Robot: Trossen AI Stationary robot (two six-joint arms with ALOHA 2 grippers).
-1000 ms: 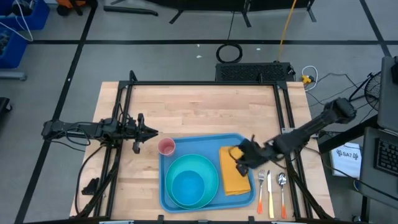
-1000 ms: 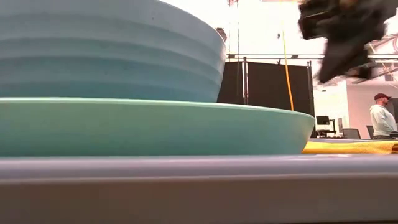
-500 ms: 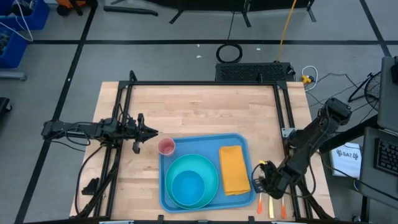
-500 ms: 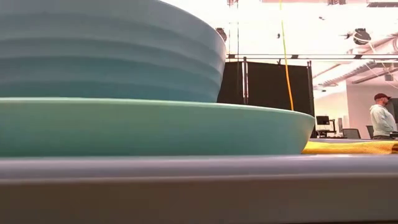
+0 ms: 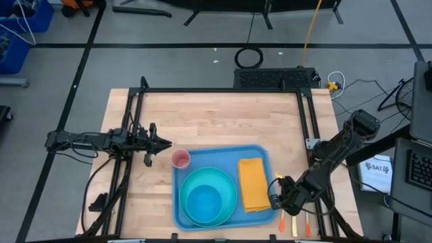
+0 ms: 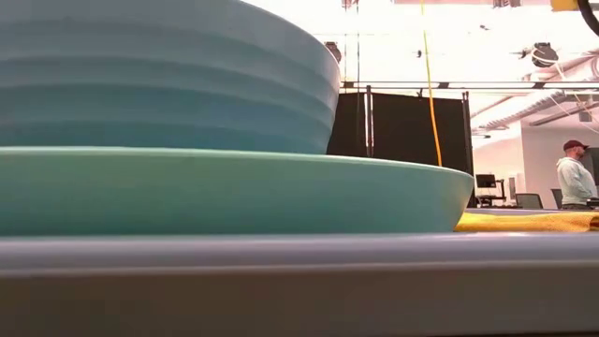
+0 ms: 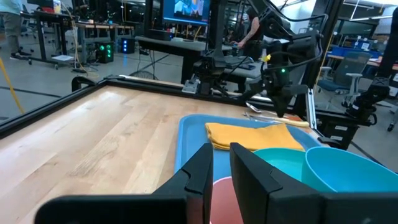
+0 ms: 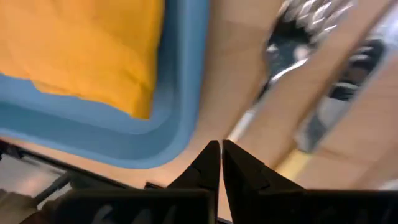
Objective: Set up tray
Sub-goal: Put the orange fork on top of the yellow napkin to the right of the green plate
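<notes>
Since a second ago, the right gripper (image 5: 281, 196) leaves the yellow-orange napkin (image 5: 254, 183) on the tray (image 5: 223, 151), where it hovered over the napkin's rear corner, and drops to the bare table (image 5: 216, 118) just off the tray's right edge, beside the cutlery (image 5: 295, 223). Over the last half second it shifts only slightly, edging toward the tray rim. Its arm now covers the upper halves of the fork, knife and spoon, leaving just the orange and yellow handles showing. In the low view the dark gripper no longer fills the upper right.
</notes>
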